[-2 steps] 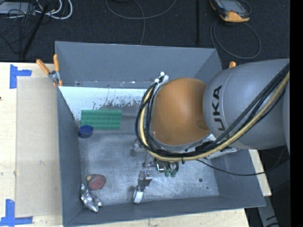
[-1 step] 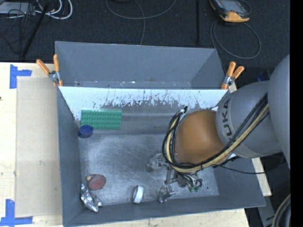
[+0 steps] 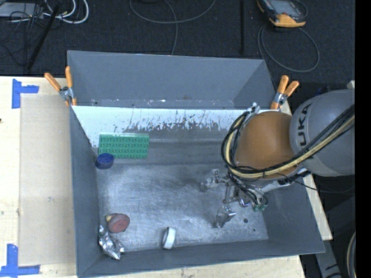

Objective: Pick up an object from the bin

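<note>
1. Where the arm reached in from the right, the hand [image 3: 228,212] hung low over a bare, scuffed patch of the bin floor [image 3: 174,190], right of centre. Nothing lay beneath it, and whether it was released or clenched could not be told.
2. Nothing was seen grasped, so the pick looked not yet made. Judging by its place, the hand stood well apart from every loose thing.
3. Nearest was a small white roll [image 3: 168,237], left of the hand and close to the front wall. Its long axis seemed to run from that wall inward, slightly tilted.
4. Further left, in the front-left corner, a reddish-brown disc [image 3: 119,222] lay just beside a crumpled silvery piece [image 3: 109,245] — probably loose things drift to the walls.
5. Farthest off, a green studded plate [image 3: 123,145] rested at the foot of the far wall, its long axis along that wall, with a blue cap [image 3: 105,161] just beside its lower left corner.
</note>
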### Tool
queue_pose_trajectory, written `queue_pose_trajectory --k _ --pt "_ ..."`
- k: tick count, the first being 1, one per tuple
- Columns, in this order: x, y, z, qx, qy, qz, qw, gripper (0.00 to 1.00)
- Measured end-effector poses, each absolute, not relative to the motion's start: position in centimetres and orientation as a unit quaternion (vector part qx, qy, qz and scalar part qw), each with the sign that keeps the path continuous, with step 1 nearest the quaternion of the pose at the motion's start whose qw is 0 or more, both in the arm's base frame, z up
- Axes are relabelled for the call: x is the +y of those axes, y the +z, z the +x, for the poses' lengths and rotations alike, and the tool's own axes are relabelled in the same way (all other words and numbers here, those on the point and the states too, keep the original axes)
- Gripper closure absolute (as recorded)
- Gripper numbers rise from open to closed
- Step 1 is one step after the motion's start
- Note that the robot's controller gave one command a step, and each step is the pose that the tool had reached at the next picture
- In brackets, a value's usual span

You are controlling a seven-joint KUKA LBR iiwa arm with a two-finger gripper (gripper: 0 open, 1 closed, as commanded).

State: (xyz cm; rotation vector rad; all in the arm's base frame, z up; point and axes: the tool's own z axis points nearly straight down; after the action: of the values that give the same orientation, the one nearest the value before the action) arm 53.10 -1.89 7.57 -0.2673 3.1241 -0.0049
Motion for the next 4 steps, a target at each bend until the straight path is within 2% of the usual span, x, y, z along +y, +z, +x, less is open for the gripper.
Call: queue_pose_trajectory --k 1,2,3,4 --pt "-2.9 7.3 60.5 0.983 0.001 -0.181 0.000 0.00" --pt "-3.1 7.4 60.5 0.984 0.000 -0.179 0.000 1.00" --pt "-3.0 7.3 60.6 0.984 0.000 -0.179 0.004 0.00" --pt "-13.4 10.2 59.5 0.971 -0.002 -0.239 0.001 0.00"
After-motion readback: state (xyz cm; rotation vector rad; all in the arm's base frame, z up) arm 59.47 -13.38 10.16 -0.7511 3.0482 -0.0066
